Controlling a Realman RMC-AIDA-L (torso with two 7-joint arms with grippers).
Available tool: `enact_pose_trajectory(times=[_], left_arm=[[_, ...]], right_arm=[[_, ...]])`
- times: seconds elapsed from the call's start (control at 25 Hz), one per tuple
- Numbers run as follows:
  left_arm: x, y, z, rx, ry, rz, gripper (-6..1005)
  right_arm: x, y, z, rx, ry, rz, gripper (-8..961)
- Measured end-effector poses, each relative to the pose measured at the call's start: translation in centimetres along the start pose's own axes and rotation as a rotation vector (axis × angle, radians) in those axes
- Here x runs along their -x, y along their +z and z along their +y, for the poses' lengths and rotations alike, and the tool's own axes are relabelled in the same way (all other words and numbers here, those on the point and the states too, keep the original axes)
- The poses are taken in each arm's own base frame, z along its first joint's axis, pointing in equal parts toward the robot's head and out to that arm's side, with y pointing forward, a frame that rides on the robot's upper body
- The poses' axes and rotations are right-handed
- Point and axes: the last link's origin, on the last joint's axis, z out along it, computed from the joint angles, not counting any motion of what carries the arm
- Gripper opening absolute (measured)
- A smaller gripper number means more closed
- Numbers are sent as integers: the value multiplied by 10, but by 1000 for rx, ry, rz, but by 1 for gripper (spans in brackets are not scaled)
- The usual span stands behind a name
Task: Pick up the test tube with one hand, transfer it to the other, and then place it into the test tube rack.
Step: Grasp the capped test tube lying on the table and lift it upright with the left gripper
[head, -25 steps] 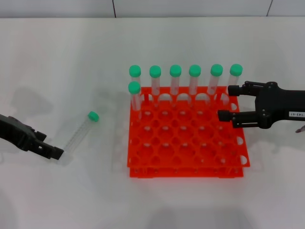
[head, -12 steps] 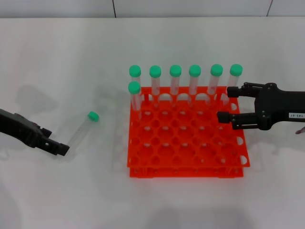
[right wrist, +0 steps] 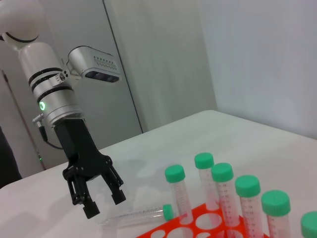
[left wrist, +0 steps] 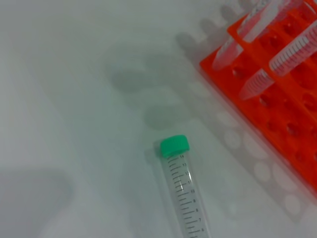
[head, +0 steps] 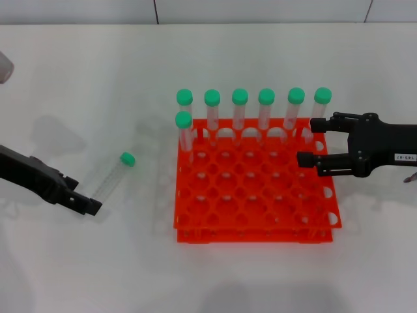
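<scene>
Left black two-fingered pincer [right wrist: 96, 199], jaws spread, has been brought closer to the clear green-capped test tube [head: 112, 179] lying left of the orange-red rack [head: 254, 189] on the white tabletop [head: 85, 85]; grasp is judged imminent.

Even, bright overhead light – white worktop [head: 117, 65] near washed out in head view, no hard glare. Shadows soft, pale grey: faint double patches left of rack [head: 255, 189] and beside left end effector [head: 88, 205]. Head view sharp across frame. Left wrist view softer – tube [left wrist: 182, 186] graduations readable, rack corner and standing tubes [left wrist: 292, 52] blurred, greenish-grey cast, diffuse shadow blobs on worktop. Right wrist view clear, capped tubes nearest the lens slightly soft; green indicator glows on far wrist [right wrist: 52, 101].
</scene>
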Motion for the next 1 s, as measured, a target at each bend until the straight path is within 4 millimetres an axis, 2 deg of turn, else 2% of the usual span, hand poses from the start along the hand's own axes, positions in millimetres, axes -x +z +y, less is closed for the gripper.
enact_pose_trajectory(times=[0.48,1.0], left_arm=[[-3,6,1,6,0,3,762],[-6,13,-1,-8,4,-20,654]], right_arm=[[1,0,-1,-1,-4,1,843],[1,0,-2,-6,-5,1,843]])
